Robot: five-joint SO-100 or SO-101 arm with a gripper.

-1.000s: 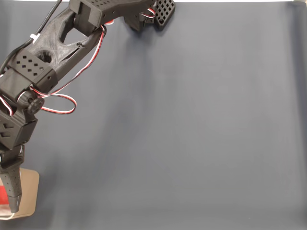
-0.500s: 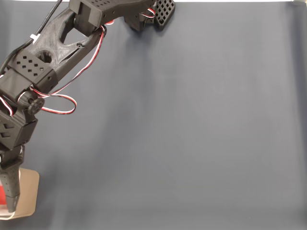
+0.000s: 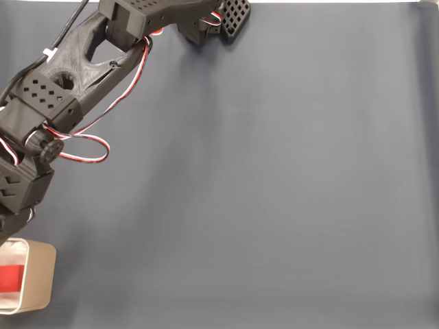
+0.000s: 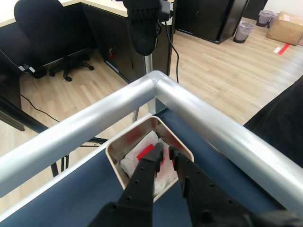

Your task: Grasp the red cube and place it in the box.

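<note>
The small bright red plain-faced cube (image 3: 10, 277) lies inside the tan, round-cornered open box with a white inside (image 3: 42, 277), at the bench's (image 3: 274, 192) lower left corner in the fixed view. In the wrist view the black two-finger gripper (image 4: 165, 152) hangs above the box (image 4: 112, 156), jaws slightly parted, pinching nothing, consistent with release. Placement appears complete.
</note>
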